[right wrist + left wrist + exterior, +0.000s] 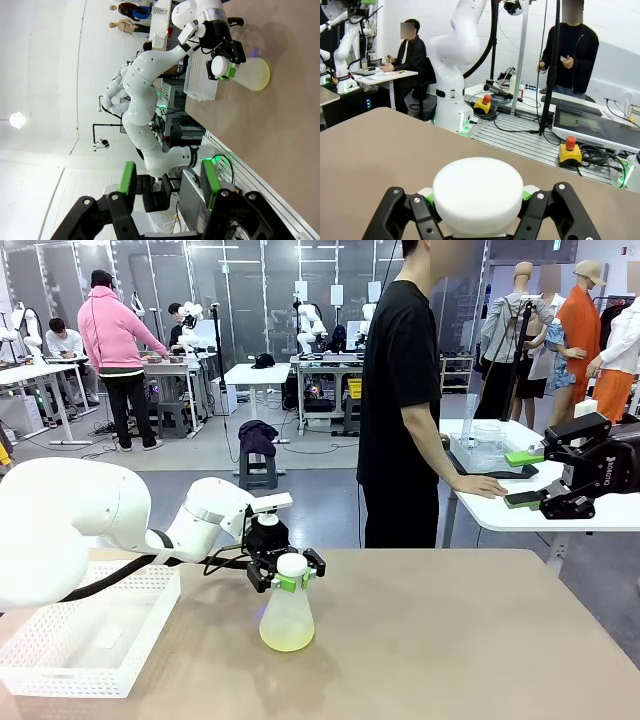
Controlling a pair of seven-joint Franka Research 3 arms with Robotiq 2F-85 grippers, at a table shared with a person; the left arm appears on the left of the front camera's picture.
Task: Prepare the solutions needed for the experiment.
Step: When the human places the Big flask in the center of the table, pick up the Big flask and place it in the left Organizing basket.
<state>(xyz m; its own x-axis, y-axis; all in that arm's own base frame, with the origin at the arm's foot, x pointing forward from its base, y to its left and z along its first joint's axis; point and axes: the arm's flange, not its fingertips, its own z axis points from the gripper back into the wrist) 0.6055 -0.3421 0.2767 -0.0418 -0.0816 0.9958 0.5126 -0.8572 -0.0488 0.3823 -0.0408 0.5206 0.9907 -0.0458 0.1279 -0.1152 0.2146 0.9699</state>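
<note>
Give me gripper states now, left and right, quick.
Left gripper: closed on the neck of the conical flask, just under its white cap.
Right gripper: open, holding nothing, raised off to the side.

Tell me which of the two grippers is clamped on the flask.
The left gripper: its green pads pinch the flask at the neck under its white cap. The right gripper hangs open, apart.

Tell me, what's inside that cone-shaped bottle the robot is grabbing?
A shallow layer of pale yellow liquid sits at the bottom of the frosted flask. The left gripper and a white cap cover the neck, so what's inside there can't be seen.
</note>
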